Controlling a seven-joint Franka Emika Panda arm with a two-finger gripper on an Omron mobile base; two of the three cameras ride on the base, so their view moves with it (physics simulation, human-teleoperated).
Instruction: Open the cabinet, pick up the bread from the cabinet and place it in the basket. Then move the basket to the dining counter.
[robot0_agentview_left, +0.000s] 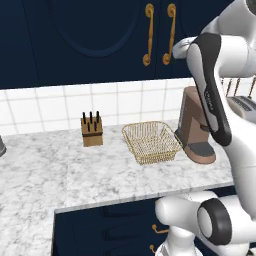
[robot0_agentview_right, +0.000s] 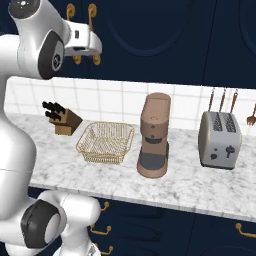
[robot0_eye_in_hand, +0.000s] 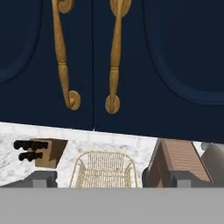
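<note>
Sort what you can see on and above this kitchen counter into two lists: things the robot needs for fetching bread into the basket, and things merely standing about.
Needed for the job:
- cabinet, doors shut, brass handles
- basket, nothing in it
- gripper, open, facing the handles

Standing about:
- knife block
- coffee machine
- toaster
- hanging utensils

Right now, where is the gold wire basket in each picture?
Left base view: the basket sits on the marble counter right of the middle, between the knife block and the coffee machine.
Right base view: the basket is left of the middle, between the same two things.
Hand view: the basket is at the bottom middle, under the two brass cabinet handles.
Shared landmark: the knife block.
</note>
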